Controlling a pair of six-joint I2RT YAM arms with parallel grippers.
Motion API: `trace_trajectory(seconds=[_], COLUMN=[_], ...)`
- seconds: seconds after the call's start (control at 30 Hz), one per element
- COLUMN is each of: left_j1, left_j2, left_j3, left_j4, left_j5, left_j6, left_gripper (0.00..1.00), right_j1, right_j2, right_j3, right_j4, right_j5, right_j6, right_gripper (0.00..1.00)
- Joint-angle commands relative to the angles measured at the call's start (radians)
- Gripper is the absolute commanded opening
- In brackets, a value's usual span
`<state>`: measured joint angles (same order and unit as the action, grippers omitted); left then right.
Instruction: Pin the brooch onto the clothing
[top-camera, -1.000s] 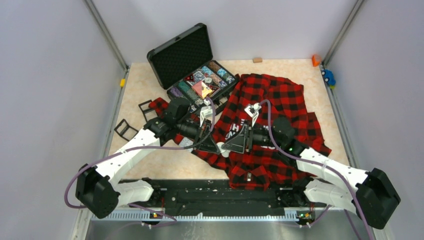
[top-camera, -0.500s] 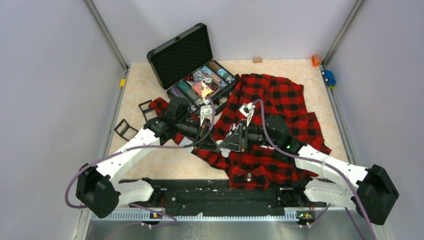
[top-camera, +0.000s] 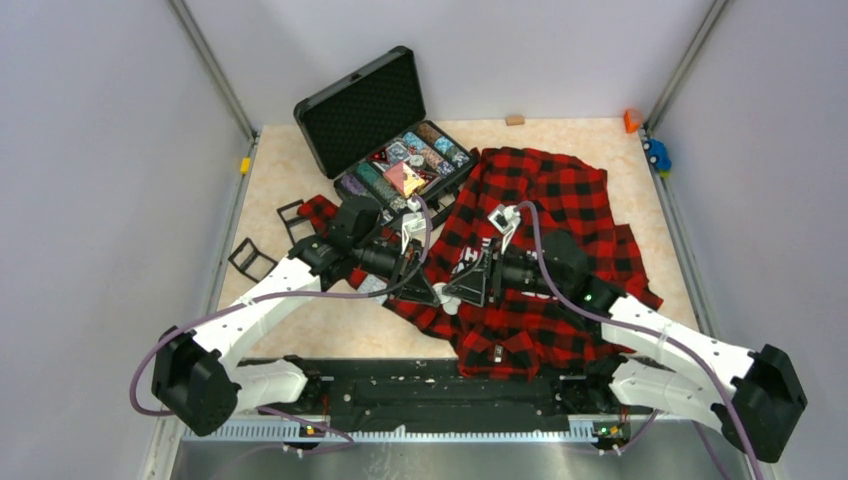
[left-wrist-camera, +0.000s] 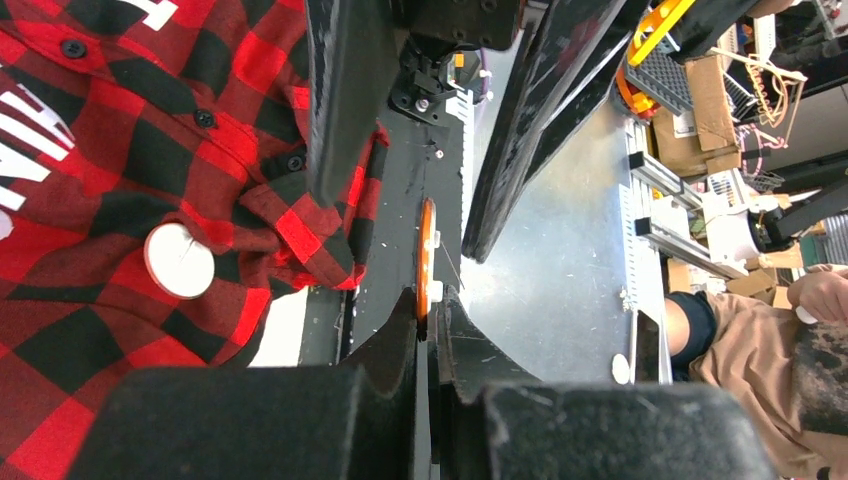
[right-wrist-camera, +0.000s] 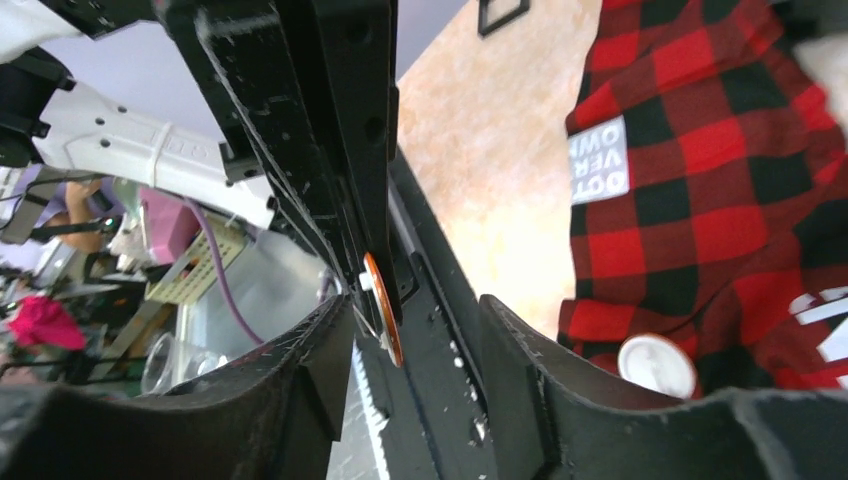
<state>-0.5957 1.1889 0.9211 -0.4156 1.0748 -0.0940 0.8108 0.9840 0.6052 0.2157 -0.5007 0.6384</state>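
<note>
On the beige table (top-camera: 340, 335) lie the checked shirt (top-camera: 565, 195), an open black case (top-camera: 385, 130) and black frames (top-camera: 249, 258).

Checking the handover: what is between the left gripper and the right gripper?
The orange brooch, edge-on in both wrist views: pinched by the left gripper, standing between the right gripper's open jaws.

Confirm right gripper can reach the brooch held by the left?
Probably yes: the brooch sits edge-on in the shut left gripper, and the right gripper, open, straddles it with nothing in between.
</note>
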Motion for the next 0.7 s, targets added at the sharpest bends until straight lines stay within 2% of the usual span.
trace_trajectory(seconds=[0.0, 0.17, 0.43, 0.67], left_j1=[-0.009, -0.01, -0.009, -0.01], left_j2=[0.001, -0.003, -0.005, -0.001], left_j3=[0.016, 0.015, 0.014, 0.014], left_j4=[0.028, 0.027, 0.027, 0.028], left_j5=[0.058, 0.064, 0.067, 0.06], left_j6=[0.017, 0.017, 0.017, 0.014], left_gripper=[0.0, 0.0, 0.0, 0.0], right_j1=[0.006, 0.006, 0.006, 0.006], right_j2=[-0.082, -0.093, -0.037, -0.007], right_j3=[0.034, 0.021, 0.012, 0.006], right_j4=[-0.026, 0.001, 0.058, 0.122], right_j5=[0.076, 0.091, 0.035, -0.035], right_j6=[-0.038, -0.025, -0.004, 0.021], right_gripper=[0.53, 0.55, 0.41, 0.34])
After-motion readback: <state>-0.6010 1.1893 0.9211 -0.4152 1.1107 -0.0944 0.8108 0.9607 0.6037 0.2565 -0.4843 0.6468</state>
